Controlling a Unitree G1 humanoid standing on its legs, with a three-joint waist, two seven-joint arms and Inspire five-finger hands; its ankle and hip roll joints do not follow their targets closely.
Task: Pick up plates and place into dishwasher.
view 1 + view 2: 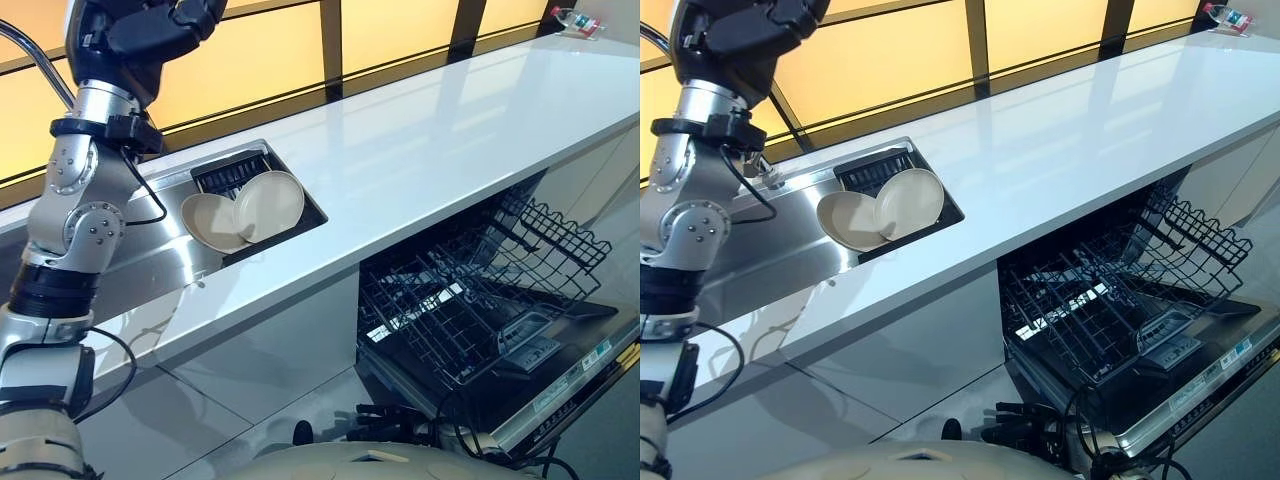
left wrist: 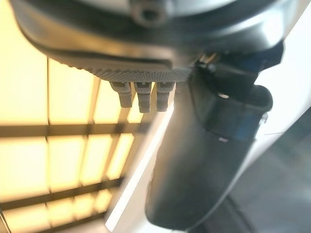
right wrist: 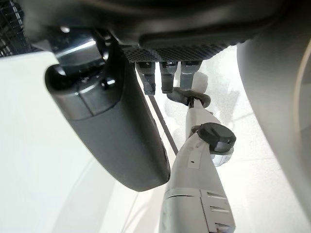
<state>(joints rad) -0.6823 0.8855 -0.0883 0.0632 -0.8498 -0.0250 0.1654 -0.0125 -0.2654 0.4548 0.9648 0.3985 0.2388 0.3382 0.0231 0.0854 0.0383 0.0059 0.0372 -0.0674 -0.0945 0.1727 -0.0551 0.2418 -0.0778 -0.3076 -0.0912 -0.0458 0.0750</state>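
Observation:
Two cream plates lean against each other in the sink (image 1: 165,262), the left plate (image 1: 212,222) overlapped by the right plate (image 1: 270,205), in front of a dark drainer (image 1: 232,172). My left hand (image 1: 150,30) is raised high above the sink's left end, well clear of the plates, with relaxed fingers (image 2: 140,99) and nothing in it. My right hand (image 3: 194,29) hangs low and away from the counter, its fingers straight and empty. The dishwasher (image 1: 560,390) stands open under the counter at the right, its lower rack (image 1: 450,300) pulled out over the door with no dishes in it.
A long white counter (image 1: 450,130) runs from the sink to the far right, where a small red and clear item (image 1: 575,20) lies at the corner. A curved tap (image 1: 40,62) rises behind my left arm.

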